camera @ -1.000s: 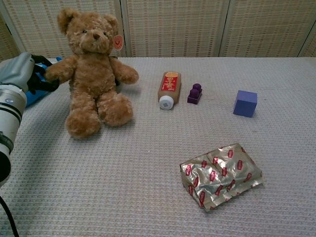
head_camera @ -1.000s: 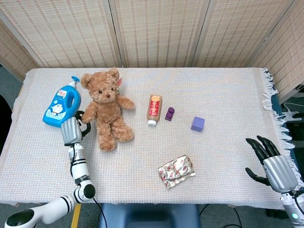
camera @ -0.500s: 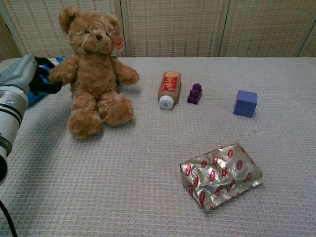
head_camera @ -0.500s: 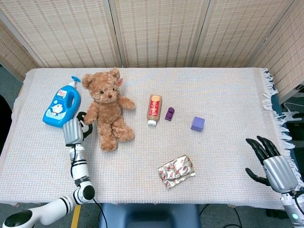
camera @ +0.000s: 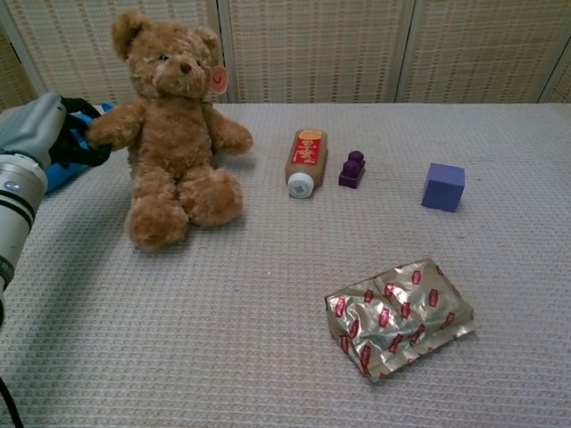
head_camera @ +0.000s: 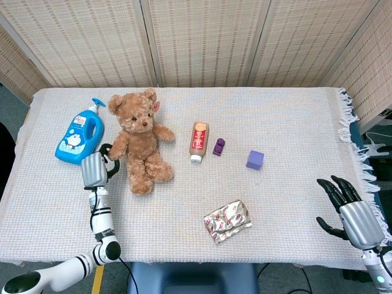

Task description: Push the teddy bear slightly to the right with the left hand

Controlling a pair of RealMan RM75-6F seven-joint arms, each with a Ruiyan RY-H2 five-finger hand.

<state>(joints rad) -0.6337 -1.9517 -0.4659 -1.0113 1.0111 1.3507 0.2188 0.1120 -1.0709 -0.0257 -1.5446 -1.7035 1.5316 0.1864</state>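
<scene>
A brown teddy bear (head_camera: 139, 139) (camera: 174, 134) sits upright on the cloth at the left, with an orange tag by its ear. My left hand (head_camera: 95, 167) (camera: 45, 132) is just to its left, dark fingers touching the bear's outstretched arm, holding nothing. My right hand (head_camera: 350, 210) hangs off the table's right front corner, fingers spread and empty; it does not show in the chest view.
A blue detergent bottle (head_camera: 80, 136) lies behind my left hand. Right of the bear lie a brown bottle (head_camera: 198, 140) (camera: 303, 160), a small purple toy (head_camera: 218, 146) (camera: 351, 168) and a purple cube (head_camera: 255, 160) (camera: 443, 186). A foil snack bag (head_camera: 227, 220) (camera: 398, 316) lies near the front.
The left hand has shifted slightly right against the bear's arm, and the bear has slid a little to the right. The right hand has not moved.
</scene>
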